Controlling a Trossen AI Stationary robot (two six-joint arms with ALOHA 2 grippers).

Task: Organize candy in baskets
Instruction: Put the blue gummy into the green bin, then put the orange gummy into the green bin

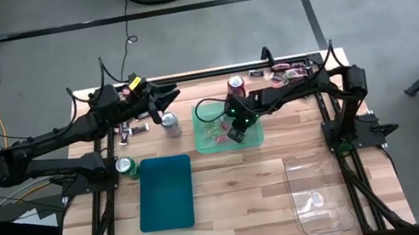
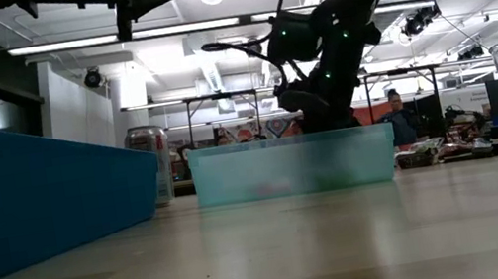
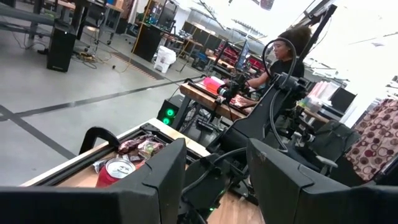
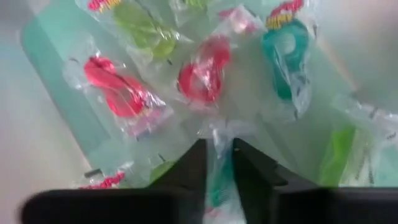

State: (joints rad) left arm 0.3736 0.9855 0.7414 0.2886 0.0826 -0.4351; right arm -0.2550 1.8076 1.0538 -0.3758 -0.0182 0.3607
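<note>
My right gripper point(image 1: 235, 134) reaches down into the light green basket point(image 1: 253, 138) at the table's middle. Its fingers stand a narrow gap apart point(image 4: 219, 146) over wrapped candy lying on the basket's floor: red pieces point(image 4: 202, 74), a teal one point(image 4: 286, 56) and a green one point(image 4: 143, 28). A clear-wrapped teal candy point(image 4: 217, 180) lies in the gap. My left gripper point(image 1: 174, 98) hangs level above the table's far left, open point(image 3: 217, 162) and empty. More candy point(image 1: 287, 74) lies at the far edge. The teal basket point(image 1: 165, 193) and the clear basket point(image 1: 318, 193) sit nearer. My right gripper comes steeply from above, with its fingers point(image 4: 189, 165) on either side of the teal candy's clear wrapper point(image 4: 219, 134). The candy lies on the basket's floor among the others. I cannot tell whether the fingers touch the wrapper.
Soda cans stand at the far edge point(image 1: 236, 87), beside the green basket point(image 1: 169, 124) and by the teal basket's far corner point(image 1: 126, 167). A few candies point(image 1: 132, 129) lie under the left arm. A person point(image 3: 283, 56) sits beyond the table. Bare wood lies between the teal and clear baskets.
</note>
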